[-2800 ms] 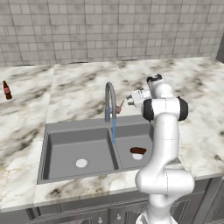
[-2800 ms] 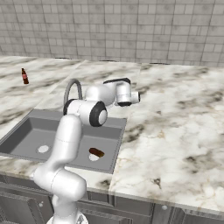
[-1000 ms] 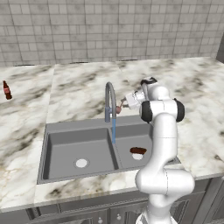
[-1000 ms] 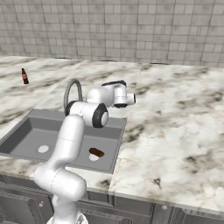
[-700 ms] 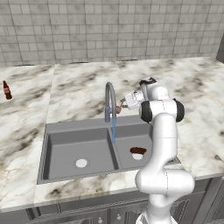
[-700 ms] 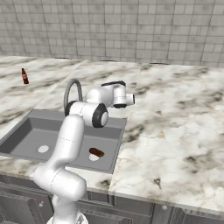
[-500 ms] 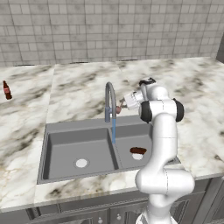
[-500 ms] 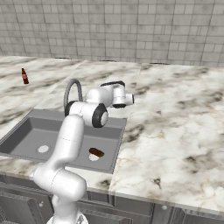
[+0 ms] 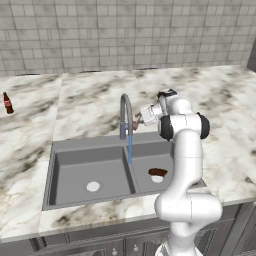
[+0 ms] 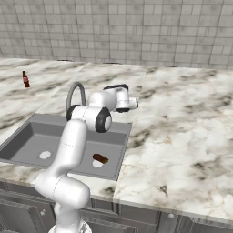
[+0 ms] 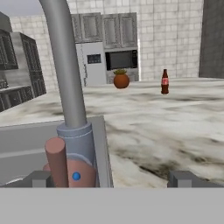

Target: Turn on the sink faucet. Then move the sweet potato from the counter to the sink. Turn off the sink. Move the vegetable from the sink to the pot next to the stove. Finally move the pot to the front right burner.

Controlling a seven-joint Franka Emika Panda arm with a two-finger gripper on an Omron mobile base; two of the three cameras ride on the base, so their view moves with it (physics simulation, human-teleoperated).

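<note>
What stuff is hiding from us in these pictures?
- Faucet base and lever: right base view, behind the arm.
- Narrow sink bowl, right side: left base view, behind the arm.
- Bottle label: left base view, too small.

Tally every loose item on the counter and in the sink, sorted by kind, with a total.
Bottle: 1, dark red, on the counter.
Sweet potato: 1, in the sink.
Pot: 1, round brown, far away in the hand view.
Total: 3
</note>
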